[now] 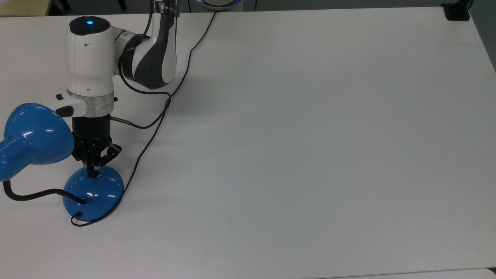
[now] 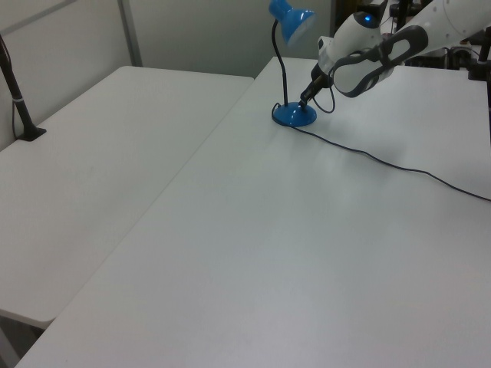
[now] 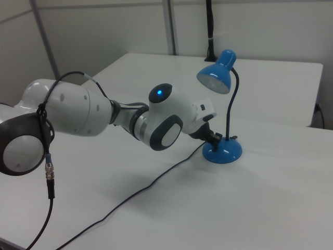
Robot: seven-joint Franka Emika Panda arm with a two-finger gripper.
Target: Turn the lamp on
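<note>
White table (image 1: 310, 135) matte, second white table (image 2: 92, 176) beside it in left view; grey partition walls behind. No readable writing. Lamp (image 1: 93, 192) at top view's left edge, base on table, cord (image 1: 155, 131) trailing away. Gripper (image 1: 93, 173) tip on dome base, jaws narrow, pressed together, holding nothing. Right view: shade (image 3: 217, 75) interior visible, unlit; black pole (image 3: 209, 31) behind table.

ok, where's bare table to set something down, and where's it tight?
Bare: the table across the top view's middle and right, everything right of the lamp's cord. Tight: the top view's left edge, where the tool sits on the lamp base beside the shade.
</note>
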